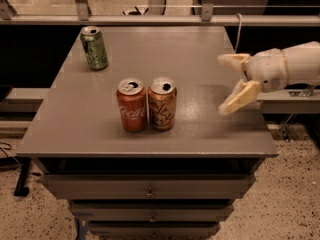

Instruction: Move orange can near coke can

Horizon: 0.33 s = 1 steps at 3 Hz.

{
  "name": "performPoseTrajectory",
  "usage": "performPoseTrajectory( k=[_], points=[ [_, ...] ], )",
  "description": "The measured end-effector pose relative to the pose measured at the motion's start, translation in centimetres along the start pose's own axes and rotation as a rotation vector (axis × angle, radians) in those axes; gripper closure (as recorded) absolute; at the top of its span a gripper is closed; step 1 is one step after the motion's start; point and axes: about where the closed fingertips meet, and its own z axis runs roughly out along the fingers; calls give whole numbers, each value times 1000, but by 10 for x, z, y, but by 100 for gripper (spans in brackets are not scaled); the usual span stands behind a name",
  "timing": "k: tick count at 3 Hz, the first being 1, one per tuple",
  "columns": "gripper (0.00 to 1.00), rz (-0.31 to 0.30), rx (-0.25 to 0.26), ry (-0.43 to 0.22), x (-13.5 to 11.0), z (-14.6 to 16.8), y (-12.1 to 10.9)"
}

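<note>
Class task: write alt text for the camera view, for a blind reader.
An orange can stands beside a coke can on a grey table; the open gripper hovers apart at right. A green can stands at the back left.

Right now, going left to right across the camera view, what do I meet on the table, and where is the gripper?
green can → coke can → orange can, right beside the coke can → gripper, open and holding nothing, over the right side of the table.
</note>
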Motion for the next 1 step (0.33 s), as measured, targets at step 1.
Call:
performPoseTrajectory(
  k=[1],
  points=[
    [0, -18, 103, 34, 0, -46, -25]
  ],
)
